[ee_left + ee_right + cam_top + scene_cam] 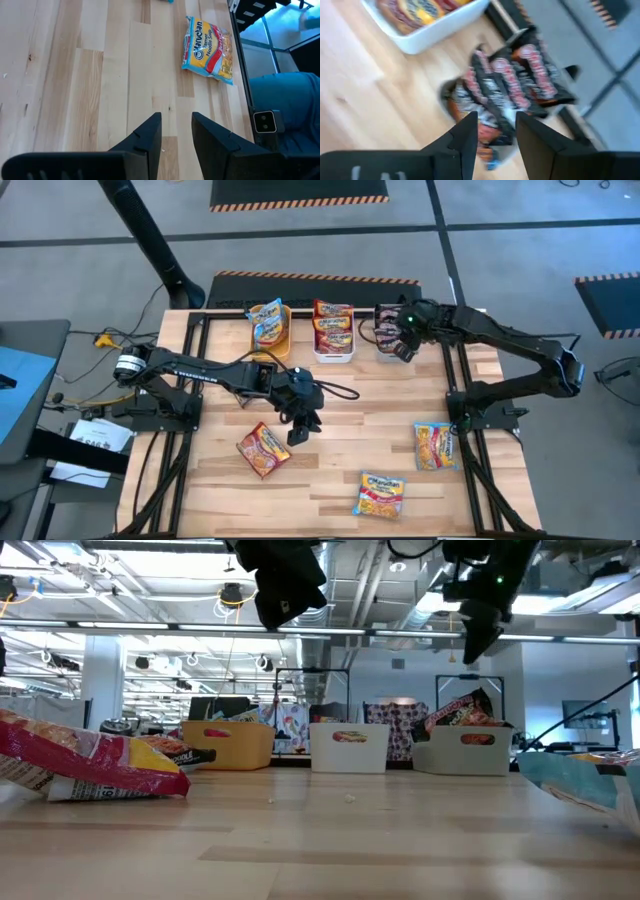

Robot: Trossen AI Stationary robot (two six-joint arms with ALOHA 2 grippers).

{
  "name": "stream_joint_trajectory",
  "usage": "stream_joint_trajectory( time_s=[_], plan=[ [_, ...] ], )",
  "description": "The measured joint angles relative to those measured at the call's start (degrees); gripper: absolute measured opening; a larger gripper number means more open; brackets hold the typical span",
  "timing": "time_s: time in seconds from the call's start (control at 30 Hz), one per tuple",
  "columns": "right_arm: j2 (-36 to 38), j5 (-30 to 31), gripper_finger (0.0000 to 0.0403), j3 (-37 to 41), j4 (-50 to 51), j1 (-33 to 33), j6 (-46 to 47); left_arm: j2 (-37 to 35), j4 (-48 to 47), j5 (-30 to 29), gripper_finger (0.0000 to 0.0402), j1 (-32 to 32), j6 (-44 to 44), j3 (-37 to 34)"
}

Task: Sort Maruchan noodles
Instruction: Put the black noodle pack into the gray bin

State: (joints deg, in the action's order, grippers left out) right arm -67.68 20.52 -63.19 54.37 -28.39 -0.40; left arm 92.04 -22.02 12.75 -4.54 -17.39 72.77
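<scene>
High view: the right pincer (408, 340) hangs directly over the grey bin (392, 338) at the far edge of the desk (340, 470), its fingers parted with nothing between them, while dark red-black Maruchan noodles (512, 82) sit heaped in the bin just beneath it. Several of those packets ride up over the rim, so the drop looks untidy; the safer course, by this reading, is to lift straight up before swinging away, so that no finger catches a raised packet edge and drags it out.

Nearer the middle of the desk, the left pincer (303, 423) hovers with its fingers a little apart and empty, bare wood below it. A red-orange packet (264, 449) lies just beside it, toward the desk's near edge. It lies flat and slightly askew, and the plastic will likely slide, so a grip across the packet's narrow side, with the fingers spread wider first, should hold best.

Well beyond the left pincer, two yellow-and-blue packets wait on the desk: one (437, 446) below the right arm's reach, another (381, 494) nearest the desk's front edge. The orange bin (278, 330) already holds yellow-and-blue packets and the white bin (333, 352) red-orange ones, which suggests where each loose packet belongs.
</scene>
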Motion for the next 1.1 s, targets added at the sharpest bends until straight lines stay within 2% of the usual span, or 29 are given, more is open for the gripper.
stream_joint_trajectory(
  time_s=[0.17,0.4,0.87,1.1],
  plan=[
    [-2.05,-6.59,0.0154,-0.01,-1.40,-0.02,4.07,-0.01,0.02,-0.02,0.0093,0.00,-0.01,0.00],
    [-8.52,-10.02,0.0154,0.03,-0.52,-0.67,5.46,-0.01,0.02,-0.02,0.0093,0.00,-0.44,-0.02],
    [-18.48,-9.89,0.0154,0.04,3.31,-3.08,5.53,-0.01,0.00,-0.04,0.0093,0.01,-0.42,-0.02],
    [-22.79,-6.88,0.0154,0.03,3.29,-6.47,6.41,-0.01,-0.02,-0.04,0.0093,0.00,-0.42,-0.02]
  ],
)
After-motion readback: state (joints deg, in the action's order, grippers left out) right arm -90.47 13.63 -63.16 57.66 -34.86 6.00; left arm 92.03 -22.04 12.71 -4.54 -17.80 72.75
